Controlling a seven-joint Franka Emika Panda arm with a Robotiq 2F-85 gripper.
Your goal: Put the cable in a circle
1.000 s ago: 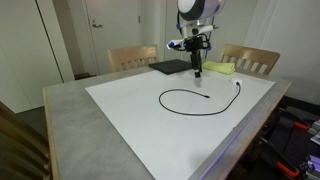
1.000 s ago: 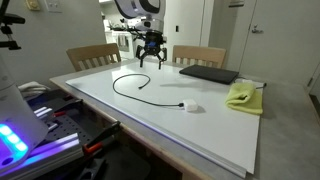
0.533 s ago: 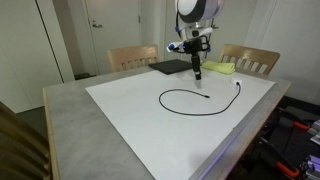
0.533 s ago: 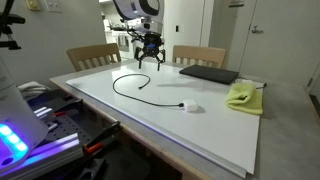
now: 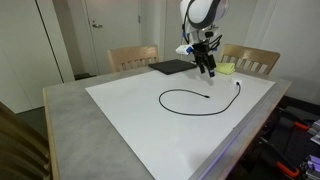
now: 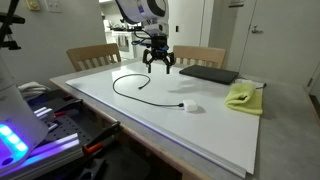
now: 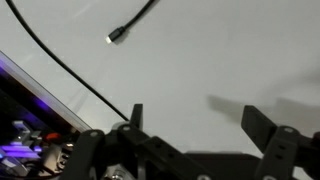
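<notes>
Cable [image 5: 162,99] lies as a thin black open loop on a large white sheet [image 5: 120,110] that covers most of a grey table [image 5: 65,105]. It sits toward the middle of the sheet. One end curls back inside the loop, and the other trails off toward the sheet's edge. An exterior view shows the same curve [image 6: 114,84] with bare white on every side and a wide clear stretch on the near half of the sheet. The gripper [image 5: 210,72] hangs above the sheet, just beyond the loop and apart from the cable, with its fingers spread and nothing between them. In the wrist view the gripper [image 7: 195,122] has its two dark fingers wide apart, with the cable [image 7: 60,62] and a small plug end beyond them. A flat black pad [image 5: 170,67] and a yellow cloth [image 5: 225,68] lie close by at the sheet's far edge. Behind them stand two wooden chairs [image 5: 133,57].
</notes>
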